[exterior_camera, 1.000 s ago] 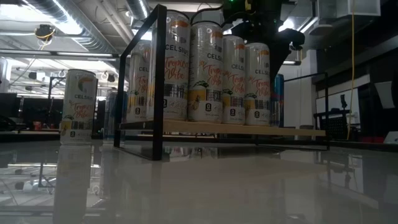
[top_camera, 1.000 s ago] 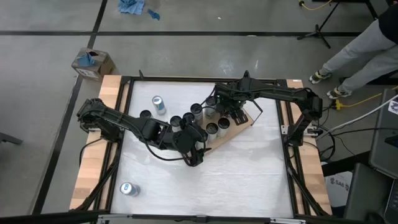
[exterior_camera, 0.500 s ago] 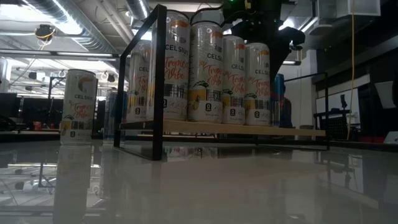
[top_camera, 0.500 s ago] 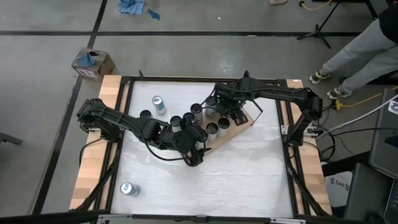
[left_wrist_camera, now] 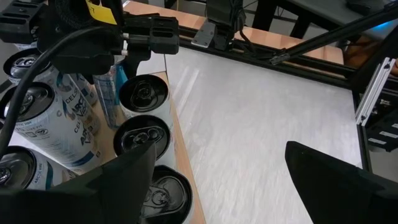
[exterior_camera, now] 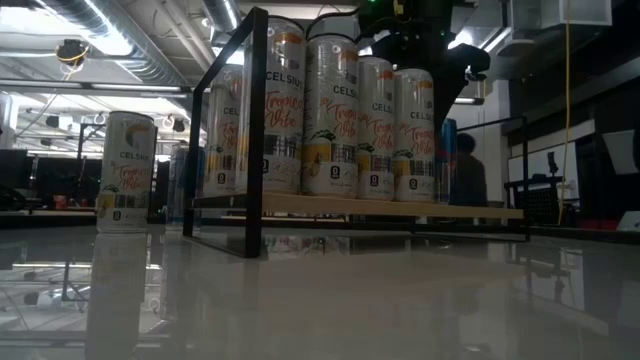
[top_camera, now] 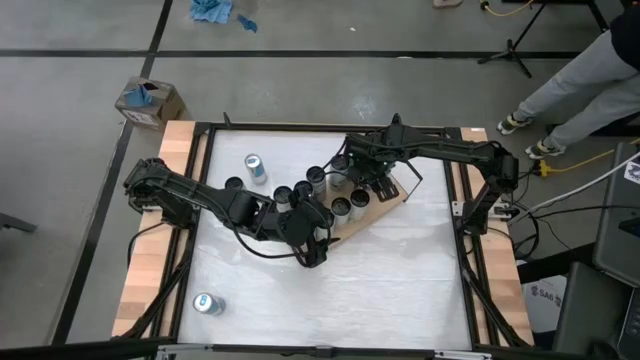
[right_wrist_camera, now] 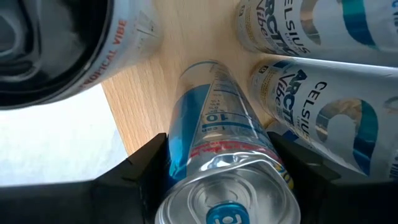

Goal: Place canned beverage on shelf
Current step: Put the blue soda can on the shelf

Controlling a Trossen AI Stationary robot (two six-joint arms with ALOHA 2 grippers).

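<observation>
The shelf [top_camera: 392, 203] is a light-brown board in a black frame, lying slantwise at the table's far middle. Several tall cans [exterior_camera: 330, 110] stand on it. My right gripper [top_camera: 372, 180] points down over the board, shut on a slim blue can [right_wrist_camera: 211, 124]. That blue can also shows in the left wrist view [left_wrist_camera: 112, 93] and behind the tall cans [exterior_camera: 447, 160]. My left gripper [left_wrist_camera: 221, 149] hangs open beside the shelf's near left end [top_camera: 315, 248], with nothing between its fingers. My right gripper pinches the blue can's side wall just below its top rim [right_wrist_camera: 186, 165] between its two fingers [right_wrist_camera: 140, 177]. The fingers come from above and point down. The can stands upright, its bottom end [right_wrist_camera: 199, 68] at the board among the tall cans.
One can [top_camera: 255, 168] stands on the white table left of the shelf, another [top_camera: 206, 304] near the front left corner. Pale wooden planks [top_camera: 170, 180] run along the table's sides. A person's legs [top_camera: 580, 90] show beyond the far right corner.
</observation>
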